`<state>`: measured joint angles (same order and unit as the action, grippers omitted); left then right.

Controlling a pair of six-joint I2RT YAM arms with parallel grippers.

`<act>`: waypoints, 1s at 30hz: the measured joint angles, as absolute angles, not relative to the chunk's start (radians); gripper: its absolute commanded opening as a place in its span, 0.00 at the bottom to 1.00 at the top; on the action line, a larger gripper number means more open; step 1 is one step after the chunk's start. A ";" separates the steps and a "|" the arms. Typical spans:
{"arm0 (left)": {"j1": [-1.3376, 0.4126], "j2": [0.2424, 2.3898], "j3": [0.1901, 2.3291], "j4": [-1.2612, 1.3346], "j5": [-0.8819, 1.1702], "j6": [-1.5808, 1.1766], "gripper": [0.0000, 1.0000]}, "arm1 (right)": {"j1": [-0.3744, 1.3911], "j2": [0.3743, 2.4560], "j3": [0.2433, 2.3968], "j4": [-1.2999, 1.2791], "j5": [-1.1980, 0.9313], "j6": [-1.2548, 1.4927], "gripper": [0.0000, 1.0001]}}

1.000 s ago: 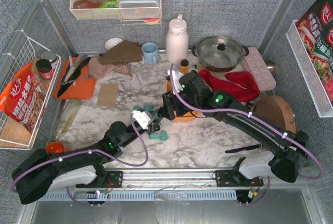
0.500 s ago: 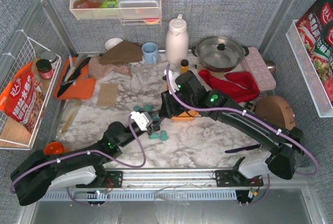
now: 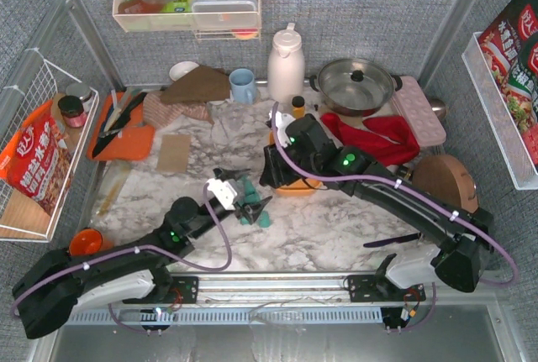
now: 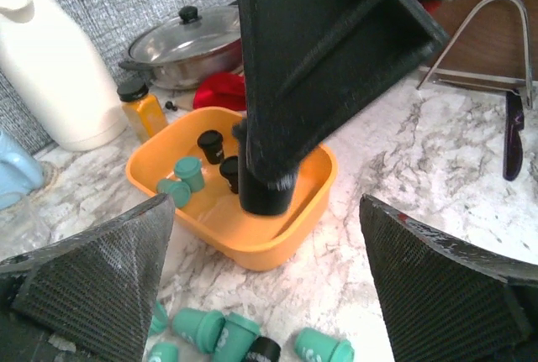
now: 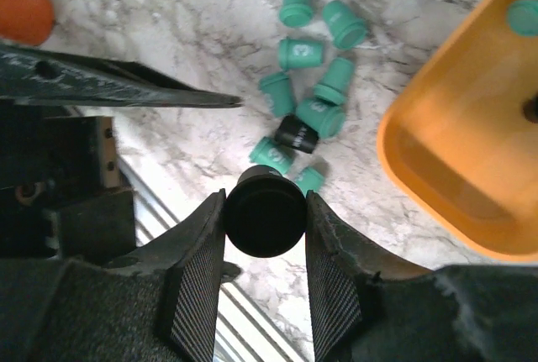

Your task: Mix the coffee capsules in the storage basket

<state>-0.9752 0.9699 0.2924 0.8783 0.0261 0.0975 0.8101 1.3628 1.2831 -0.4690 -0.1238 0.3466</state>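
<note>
While the left gripper [image 4: 266, 201] gapes empty, the right gripper [image 5: 265, 202], pinching a black cup-shaped capsule [image 5: 264, 221] near the shallow orange plastic basket [image 4: 252, 253], probably should drop it inside.

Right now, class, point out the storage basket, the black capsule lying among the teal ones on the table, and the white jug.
storage basket [image 4: 252, 249]: left wrist view, near outer wall.
black capsule [image 5: 297, 133]: right wrist view, its side.
white jug [image 4: 50, 68]: left wrist view, body.

Bright, even overhead light; soft shadow beside the storage basket [image 4: 244, 250] (wrist views blur close up).
</note>
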 measured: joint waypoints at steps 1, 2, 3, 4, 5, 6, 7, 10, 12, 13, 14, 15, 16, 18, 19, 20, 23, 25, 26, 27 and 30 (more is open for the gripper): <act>-0.975 0.954 0.286 0.867 0.025 0.093 0.99 | 0.809 1.361 1.284 -0.471 -0.105 0.339 0.00; -0.975 0.933 0.277 0.850 0.020 0.084 0.99 | 0.809 1.361 1.288 -0.478 -0.080 0.333 0.00; -0.975 0.913 0.267 0.835 0.014 0.076 0.99 | 0.807 1.361 1.291 -0.484 -0.057 0.323 0.00; -0.975 0.888 0.256 0.818 0.002 0.071 0.99 | 0.805 1.363 1.298 -0.494 -0.031 0.311 0.00; -0.975 0.861 0.245 0.797 -0.006 0.060 0.99 | 0.803 1.369 1.307 -0.506 -0.001 0.297 0.00; -0.975 0.833 0.236 0.774 -0.023 0.045 0.99 | 0.800 1.379 1.318 -0.517 0.031 0.281 0.00; -0.975 0.807 0.230 0.747 -0.033 0.032 0.99 | 0.797 1.396 1.330 -0.528 0.064 0.263 0.00; -0.975 0.735 0.229 0.655 -0.094 -0.030 0.99 | 0.771 1.459 1.357 -0.559 0.149 0.212 0.00; -0.975 0.698 0.235 0.572 -0.153 -0.091 0.99 | 0.741 1.507 1.370 -0.574 0.189 0.181 0.00; -0.975 0.687 0.242 0.529 -0.181 -0.122 0.99 | 0.725 1.530 1.374 -0.577 0.204 0.170 0.00; -0.975 0.678 0.251 0.485 -0.209 -0.155 0.99 | 0.709 1.552 1.377 -0.579 0.210 0.158 0.00; -0.975 0.675 0.261 0.445 -0.233 -0.185 0.99 | 0.694 1.575 1.383 -0.579 0.216 0.150 0.00; -0.975 0.674 0.270 0.411 -0.248 -0.209 0.99 | 0.679 1.598 1.389 -0.576 0.218 0.143 0.00; -0.975 0.680 0.292 0.334 -0.282 -0.263 0.99 | 0.651 1.647 1.405 -0.574 0.218 0.133 0.00; -0.975 0.688 0.302 0.306 -0.291 -0.284 0.99 | 0.638 1.673 1.414 -0.573 0.212 0.133 0.00; -0.975 0.702 0.314 0.271 -0.303 -0.315 0.99 | 0.624 1.701 1.423 -0.570 0.198 0.132 0.00; -0.974 0.748 0.344 0.191 -0.326 -0.386 0.99 | 0.599 1.771 1.435 -0.563 0.181 0.133 0.01; -0.974 0.783 0.367 0.140 -0.335 -0.427 0.99 | 0.593 1.809 1.435 -0.564 0.164 0.134 0.04; -0.974 0.798 0.377 0.119 -0.338 -0.442 0.99 | 0.590 1.822 1.433 -0.563 0.152 0.138 0.06; -0.974 0.812 0.385 0.100 -0.337 -0.453 0.99 | 0.589 1.830 1.430 -0.560 0.148 0.142 0.08; -0.974 0.849 0.409 0.053 -0.339 -0.481 0.99 | 0.588 1.850 1.416 -0.546 0.143 0.157 0.13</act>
